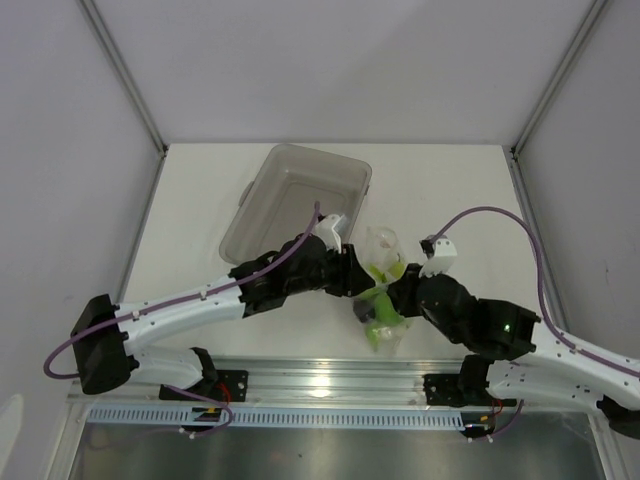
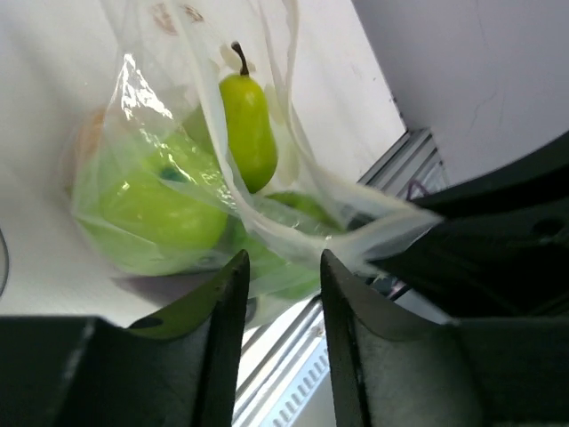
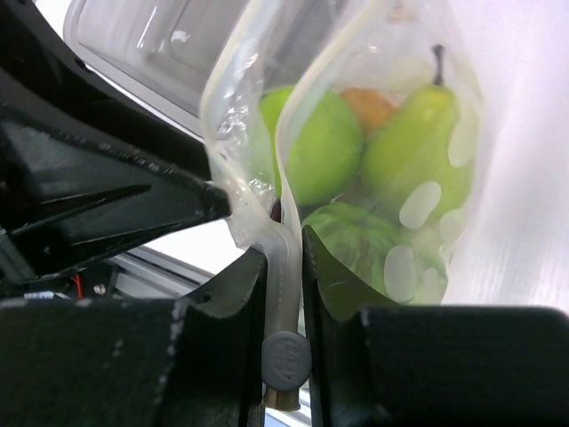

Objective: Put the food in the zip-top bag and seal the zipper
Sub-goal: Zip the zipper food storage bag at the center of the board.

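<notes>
Sealing step, by the look of it. R gripper fingers clenched on the zipper strip at the bag mouth; strip runs up from the pinch toward 11 o'clock. L gripper fingers parted, nothing between them, rail visible thru the gap. Bag's mouth edge crosses just past the tips at 12; can't tell if touching.

Zip-top bag hangs from R gripper above table mid-workspace, between both wrists; tray at its 10 o'clock, apart.

Food is inside the bag: green pear, green apple, orange piece behind, dark purple piece at bag's 7 o'clock end. No loose food visible outside, so loading looks done.

Next, imo: L closes on the mouth edge to anchor it, then R slides along strip w/ steady pressure. Film is thin + crinkly, so slip or misaligned tracks = likely fail.
</notes>
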